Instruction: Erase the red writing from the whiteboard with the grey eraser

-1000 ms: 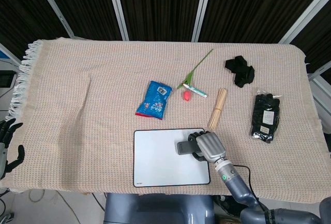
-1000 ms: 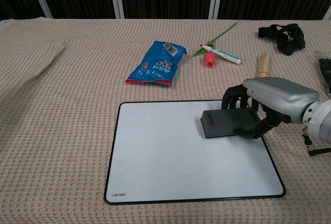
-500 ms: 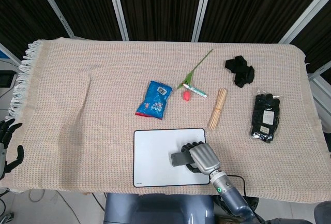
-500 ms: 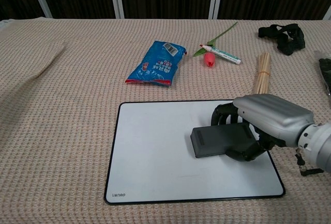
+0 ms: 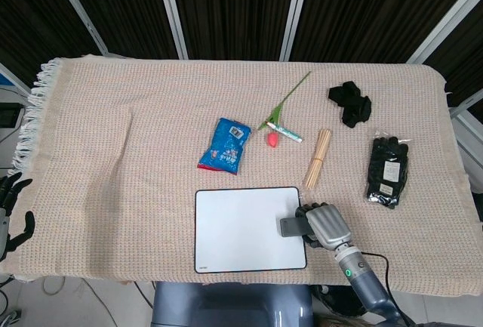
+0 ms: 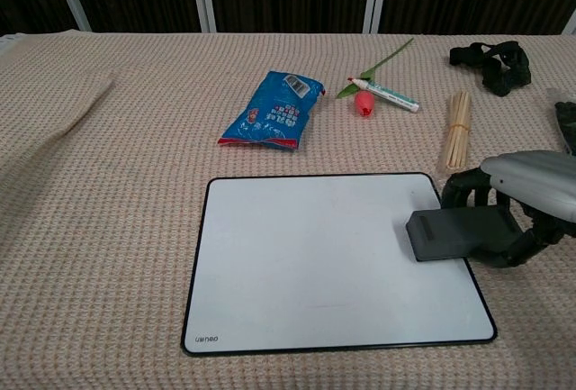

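Note:
The whiteboard (image 5: pixel 241 229) (image 6: pixel 315 264) lies near the table's front edge, its surface plain white with no red marks visible. My right hand (image 5: pixel 326 225) (image 6: pixel 522 201) grips the grey eraser (image 5: pixel 291 226) (image 6: pixel 445 233), which sits over the board's right edge. My left hand (image 5: pixel 9 210) hangs off the table's left side with its fingers spread and nothing in them; the chest view does not show it.
Behind the board lie a blue snack packet (image 5: pixel 226 145) (image 6: pixel 273 110), a white marker (image 5: pixel 284 132) with a red tulip (image 5: pixel 271 139), and a bundle of wooden sticks (image 5: pixel 318 158) (image 6: pixel 457 129). A black strap (image 5: pixel 350 103) and black gloves (image 5: pixel 388 171) sit at the right.
My right hand first dragged the eraser left and nearer across the board, then swept it right to the board's right edge.

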Robot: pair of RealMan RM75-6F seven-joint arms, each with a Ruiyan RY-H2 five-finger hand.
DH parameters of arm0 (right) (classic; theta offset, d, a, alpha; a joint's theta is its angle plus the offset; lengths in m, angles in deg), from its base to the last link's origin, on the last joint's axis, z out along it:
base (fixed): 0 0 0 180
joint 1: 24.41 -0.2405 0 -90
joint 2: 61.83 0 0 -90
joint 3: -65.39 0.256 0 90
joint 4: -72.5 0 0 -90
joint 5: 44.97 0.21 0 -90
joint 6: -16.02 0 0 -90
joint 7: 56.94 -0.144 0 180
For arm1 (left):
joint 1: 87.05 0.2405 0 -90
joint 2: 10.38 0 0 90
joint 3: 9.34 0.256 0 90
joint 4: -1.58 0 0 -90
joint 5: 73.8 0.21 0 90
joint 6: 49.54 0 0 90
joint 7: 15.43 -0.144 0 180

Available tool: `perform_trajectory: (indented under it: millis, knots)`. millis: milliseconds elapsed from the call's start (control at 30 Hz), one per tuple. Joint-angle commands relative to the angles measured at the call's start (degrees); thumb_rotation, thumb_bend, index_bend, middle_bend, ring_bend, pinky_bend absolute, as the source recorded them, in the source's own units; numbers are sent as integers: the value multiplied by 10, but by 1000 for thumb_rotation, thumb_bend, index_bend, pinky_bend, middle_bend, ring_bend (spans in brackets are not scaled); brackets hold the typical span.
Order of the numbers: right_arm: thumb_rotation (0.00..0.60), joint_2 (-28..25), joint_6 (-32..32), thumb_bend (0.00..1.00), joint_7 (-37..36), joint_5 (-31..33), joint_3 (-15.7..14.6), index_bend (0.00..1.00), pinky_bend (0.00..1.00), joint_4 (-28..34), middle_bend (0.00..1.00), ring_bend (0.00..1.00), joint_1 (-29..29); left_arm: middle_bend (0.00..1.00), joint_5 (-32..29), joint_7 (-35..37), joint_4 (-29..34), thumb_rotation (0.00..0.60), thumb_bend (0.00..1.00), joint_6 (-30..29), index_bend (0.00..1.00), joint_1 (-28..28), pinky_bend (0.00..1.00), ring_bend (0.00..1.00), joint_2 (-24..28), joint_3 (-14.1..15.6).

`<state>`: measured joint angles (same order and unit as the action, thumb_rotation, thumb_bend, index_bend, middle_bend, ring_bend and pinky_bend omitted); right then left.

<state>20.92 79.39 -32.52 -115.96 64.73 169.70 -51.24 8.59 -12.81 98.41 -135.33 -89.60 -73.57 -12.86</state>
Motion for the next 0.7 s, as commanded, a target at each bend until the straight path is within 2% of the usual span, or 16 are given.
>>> perform_trajectory:
  millis: [33, 300, 433, 567, 700]
  knots:
    - [600, -24, 3, 453, -14, -8, -5, 519, 448, 11, 492, 511, 8, 46, 1, -3, 1, 600, 558, -1, 162, 0, 75, 0, -1, 1]
    - [600, -60, -7, 453, -56, 2, 2, 519, 448, -2, 491, 511, 15, 46, 3, -10, 4, 600, 558, -6, 162, 2, 75, 0, -4, 2]
    - [600, -62, -18, 453, -76, 14, 7, 506, 447, -22, 457, 484, 17, 46, 3, -8, 4, 600, 558, -6, 162, 3, 75, 0, -3, 2]
    - [600, -54, -22, 431, -79, 24, 10, 440, 428, -46, 403, 443, 20, 46, 3, -8, 5, 600, 558, -4, 162, 2, 75, 0, -2, 2]
    - [600, -48, -25, 284, -72, 34, 13, 269, 335, -58, 318, 372, 21, 46, 3, -8, 5, 600, 557, -4, 162, 3, 75, 0, -2, 3]
